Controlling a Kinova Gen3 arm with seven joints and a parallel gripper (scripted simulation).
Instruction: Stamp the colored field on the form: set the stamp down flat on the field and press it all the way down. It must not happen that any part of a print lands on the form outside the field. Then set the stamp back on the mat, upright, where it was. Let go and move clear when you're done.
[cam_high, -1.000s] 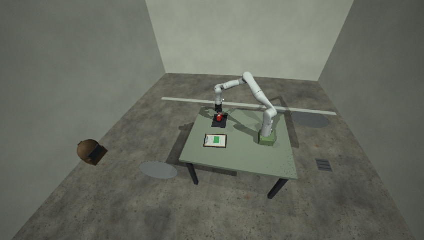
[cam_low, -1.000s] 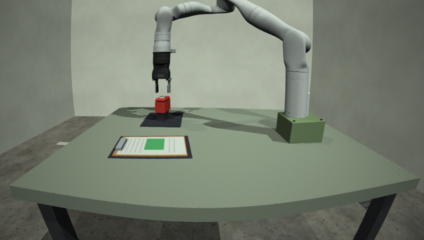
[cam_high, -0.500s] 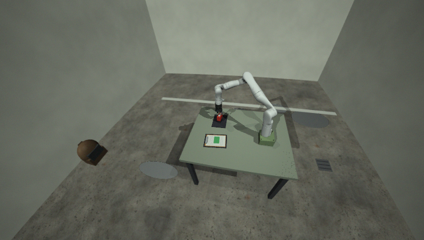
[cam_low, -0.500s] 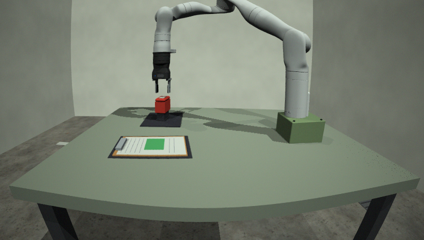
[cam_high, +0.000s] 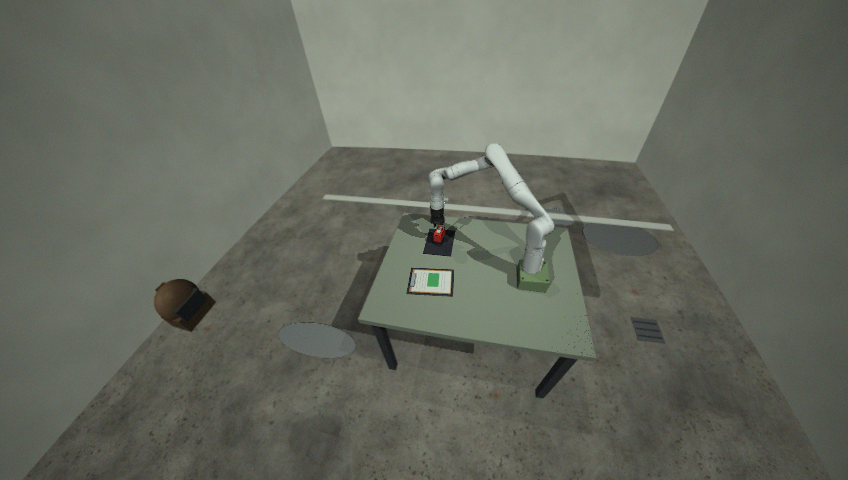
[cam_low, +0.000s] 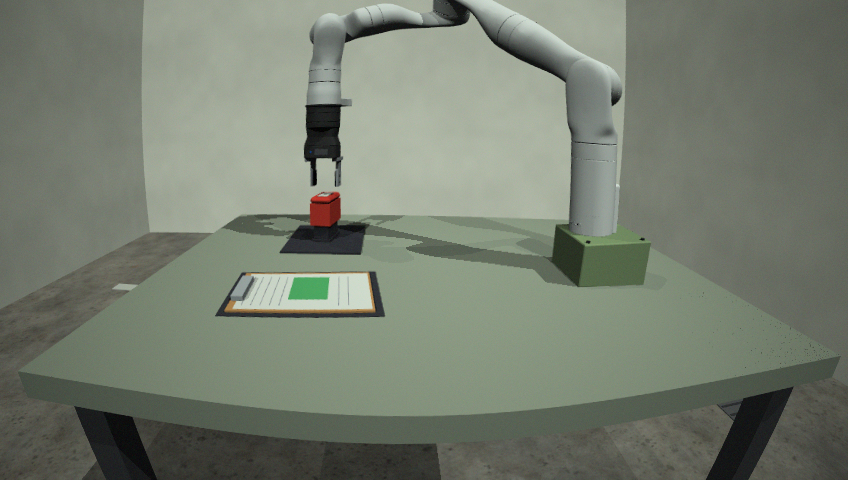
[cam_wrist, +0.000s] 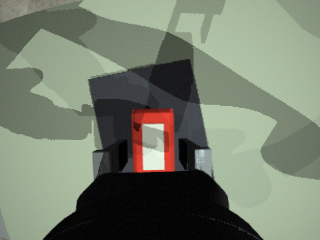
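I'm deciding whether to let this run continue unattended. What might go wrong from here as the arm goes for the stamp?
1. The open two-finger gripper hangs just above the red block stamp; a slightly offset descent could land a finger on its top and tip it on the dark square mat.
2. A skewed grasp may set the stamp tilted on the green field of the clipboard form, leaving a partial press.

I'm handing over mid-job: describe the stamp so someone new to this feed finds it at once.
Start at the green table and find the dark mat at its far side, beyond the clipboard form with its green field. The stamp stands upright on that mat, directly beneath the open gripper. It is the only red thing in the scene, a small block on a dark foot.
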